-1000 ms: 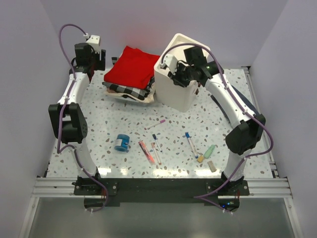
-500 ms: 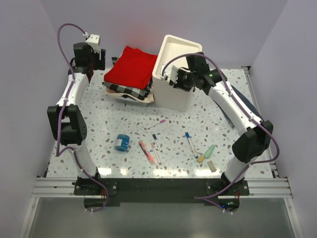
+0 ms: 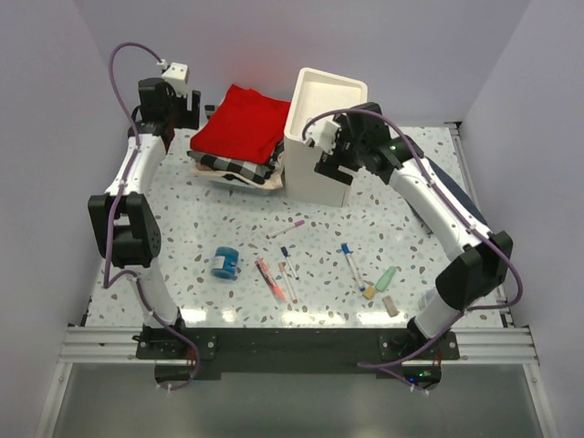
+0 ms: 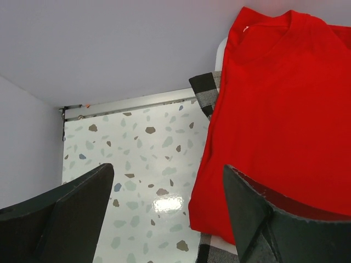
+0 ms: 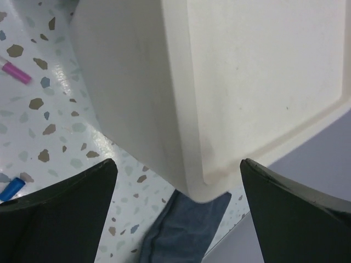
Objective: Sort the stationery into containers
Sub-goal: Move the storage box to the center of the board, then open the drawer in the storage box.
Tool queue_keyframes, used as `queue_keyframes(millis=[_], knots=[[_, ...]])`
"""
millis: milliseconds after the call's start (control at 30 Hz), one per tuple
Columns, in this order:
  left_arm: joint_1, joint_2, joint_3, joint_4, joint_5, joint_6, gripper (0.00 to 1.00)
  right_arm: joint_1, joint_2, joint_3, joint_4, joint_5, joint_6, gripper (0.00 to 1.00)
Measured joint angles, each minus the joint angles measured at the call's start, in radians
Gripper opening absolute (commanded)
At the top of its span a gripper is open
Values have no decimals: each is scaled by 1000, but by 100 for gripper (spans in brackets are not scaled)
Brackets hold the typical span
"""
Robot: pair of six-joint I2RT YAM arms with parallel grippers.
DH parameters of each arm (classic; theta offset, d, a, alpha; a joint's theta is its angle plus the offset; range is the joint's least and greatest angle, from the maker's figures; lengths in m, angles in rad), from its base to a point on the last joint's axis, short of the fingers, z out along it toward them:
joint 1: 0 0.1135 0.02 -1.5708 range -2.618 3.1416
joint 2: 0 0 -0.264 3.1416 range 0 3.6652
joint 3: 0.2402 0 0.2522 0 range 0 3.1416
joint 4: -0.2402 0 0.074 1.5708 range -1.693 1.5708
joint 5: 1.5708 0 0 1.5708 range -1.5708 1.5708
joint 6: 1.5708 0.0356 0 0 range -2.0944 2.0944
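Right tool by box, cloths beyond

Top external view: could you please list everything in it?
Table: one, speckled white.
Box unit: one, white, far centre.
Folded cloths: one stack, red and checked, far left.
Dark cloth: one, blue-grey, far right.
Pens: at least three, white, centre.
Marker: one, orange-red, centre.
Tape roll: one, blue, near left.
Tube: one, green, near right.
Erasers: two, beige, near right.
Left gripper: jaws open, by cloths.
Right gripper: jaws open, at unit.
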Motion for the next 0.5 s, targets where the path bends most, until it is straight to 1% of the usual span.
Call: queue_keyframes(millis=[100, 167, 200, 233, 300, 333, 367, 400, 500], knots=[[-3, -6, 0, 0, 28, -3, 85, -14, -90, -24, 15, 38, 87, 99], [-7, -15, 0, 0, 61, -11, 85, -58, -155, -26, 40, 24, 216, 98], [-10, -19, 0, 0, 83, -19, 85, -100, -184, -24, 50, 9, 308, 98], [-13, -25, 0, 0, 112, -24, 85, -161, -204, -19, 54, -18, 401, 96], [-26, -37, 0, -1, 182, -41, 84, -296, -217, -11, 56, -87, 592, 92], [-33, -42, 1, 0, 220, -47, 84, -387, -210, -13, 57, -158, 704, 91], [-42, -47, 1, 0, 257, -54, 84, -442, -198, -22, 59, -206, 776, 90], [-54, -51, 1, 0, 300, -65, 84, -513, -182, -63, 93, -282, 884, 90], [-87, -57, 1, 8, 422, -100, 83, -620, -114, -210, 154, -443, 1094, 83]])
